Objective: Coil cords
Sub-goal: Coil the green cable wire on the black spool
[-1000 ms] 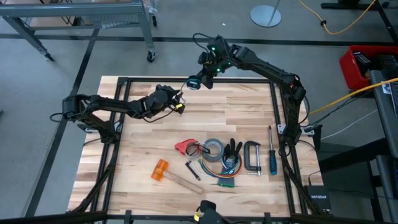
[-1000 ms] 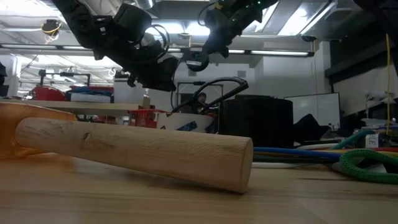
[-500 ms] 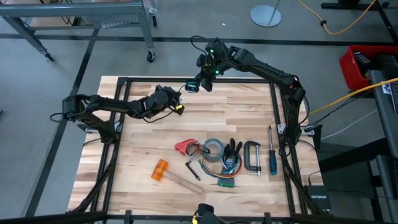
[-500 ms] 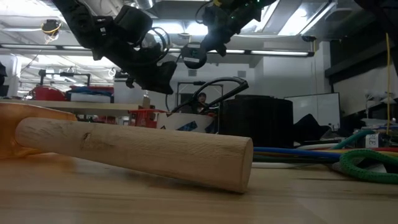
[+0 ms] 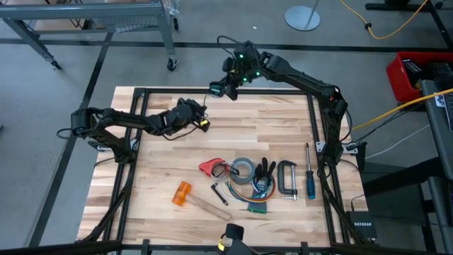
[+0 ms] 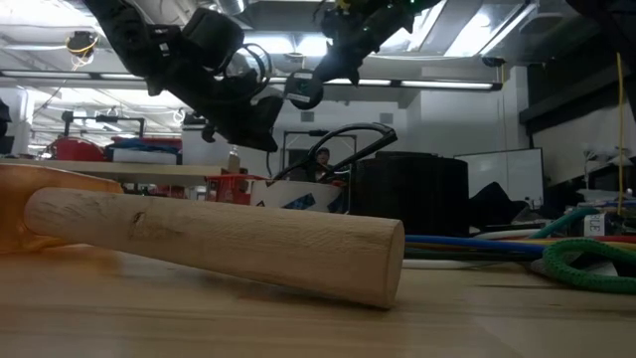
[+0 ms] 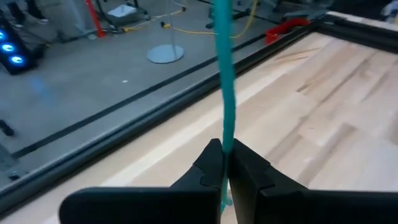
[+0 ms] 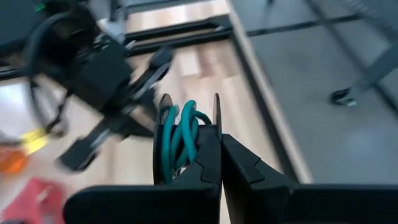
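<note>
High view: the left tool [image 5: 200,119] and right tool [image 5: 216,90] hang near each other above the table [image 5: 163,177]'s far half; the cord between them is too thin to make out

Low view: both tools sit high up; the hammer handle [image 6: 214,242] blocks much of the table

Left wrist view: the left tool is clenched on the teal cord [image 7: 222,93], which runs taut away from it. Feed it slack as the other winds

Right wrist view: the right tool is clenched on several teal loops [image 8: 180,137]. Keep the loops even; their far side is hidden
</note>
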Robot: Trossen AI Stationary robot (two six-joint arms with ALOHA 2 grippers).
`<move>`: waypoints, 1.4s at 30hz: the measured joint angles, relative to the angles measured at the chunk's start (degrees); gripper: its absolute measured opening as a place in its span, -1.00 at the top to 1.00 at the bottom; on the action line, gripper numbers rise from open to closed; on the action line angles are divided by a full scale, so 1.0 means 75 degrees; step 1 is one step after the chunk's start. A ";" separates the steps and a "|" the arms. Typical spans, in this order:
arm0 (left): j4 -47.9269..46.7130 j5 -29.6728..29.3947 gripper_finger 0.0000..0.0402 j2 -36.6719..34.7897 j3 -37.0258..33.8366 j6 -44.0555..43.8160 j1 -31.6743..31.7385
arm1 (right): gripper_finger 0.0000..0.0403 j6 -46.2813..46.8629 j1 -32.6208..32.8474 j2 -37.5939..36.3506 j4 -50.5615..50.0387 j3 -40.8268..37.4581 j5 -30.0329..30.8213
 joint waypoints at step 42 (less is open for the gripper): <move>0.1859 0.0747 1.00 0.0006 0.0233 -0.0636 -0.0055 | 1.00 -0.0224 0.1204 0.1011 0.2428 -0.0006 0.2488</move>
